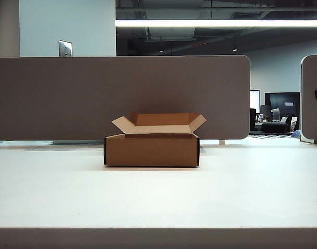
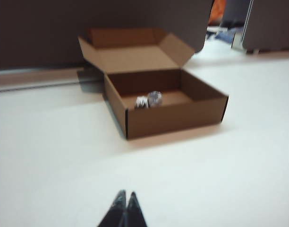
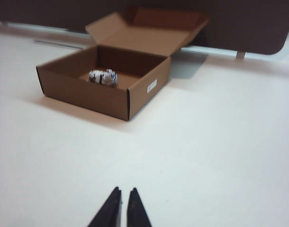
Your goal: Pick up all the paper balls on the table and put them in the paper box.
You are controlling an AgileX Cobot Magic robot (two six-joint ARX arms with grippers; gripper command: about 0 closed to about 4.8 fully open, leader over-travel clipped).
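Left claw [image 2: 124, 196]: at the near left, over bare surface, well short of the box; its two dark tips are pressed together and hold nothing.
Right claw [image 3: 124, 193]: at the near right, also over bare surface and well apart from the box; tips nearly together with a thin slit between them, nothing in them.
Surface [image 1: 158, 197]: wide, plain white, with a thick front edge; no paper lies loose on it in any view.
Paper box [image 1: 151, 149]: brown cardboard, at the middle of the surface toward its far side, flaps folded outward, top open.
Paper balls [image 2: 148, 100]: inside the box on its floor, white with dark print; the left wrist view shows two touching, the right wrist view a single blurred clump [image 3: 103, 77]; a third cannot be told.
Partition panel [image 1: 122, 96]: grey-brown, upright just behind the box.
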